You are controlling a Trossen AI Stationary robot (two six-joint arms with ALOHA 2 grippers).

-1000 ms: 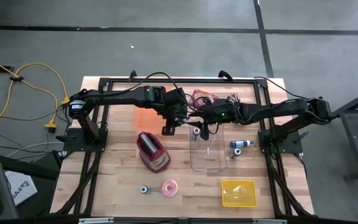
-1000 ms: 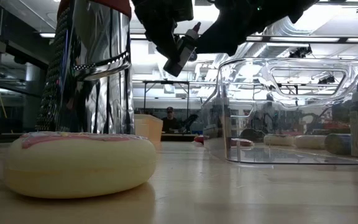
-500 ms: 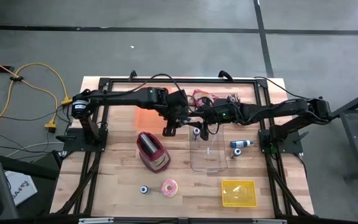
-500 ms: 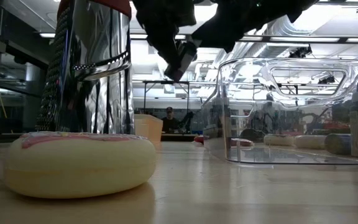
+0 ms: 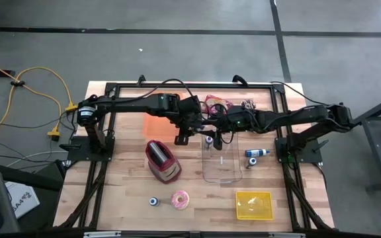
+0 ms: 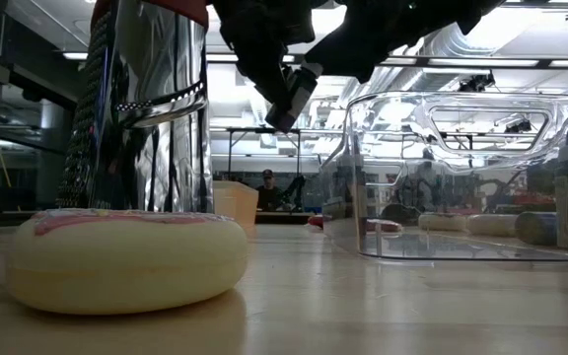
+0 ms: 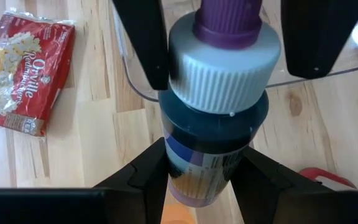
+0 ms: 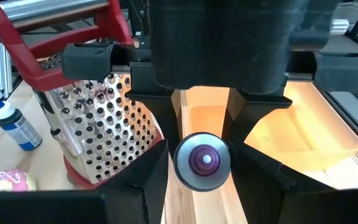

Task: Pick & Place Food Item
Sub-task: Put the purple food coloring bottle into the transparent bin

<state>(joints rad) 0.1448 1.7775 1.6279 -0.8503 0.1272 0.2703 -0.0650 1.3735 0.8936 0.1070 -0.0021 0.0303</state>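
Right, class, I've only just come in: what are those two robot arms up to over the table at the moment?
Both arms meet above the middle of the table, with one small bottle between them. The left gripper clamps its labelled body, while the right gripper's fingers are open around the end with the white ribbed cap and purple tip. It looks like a handover or a cap twist; which one cannot be told. A clear container, a red box grater, a pink-iced doughnut and a popcorn packet lie untouched.

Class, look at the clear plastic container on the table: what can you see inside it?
Inside the clear container, the high view shows a white-capped bottle and a small pale mark on its floor; I cannot tell what it is. The end nearest the grippers is partly covered by the right gripper.
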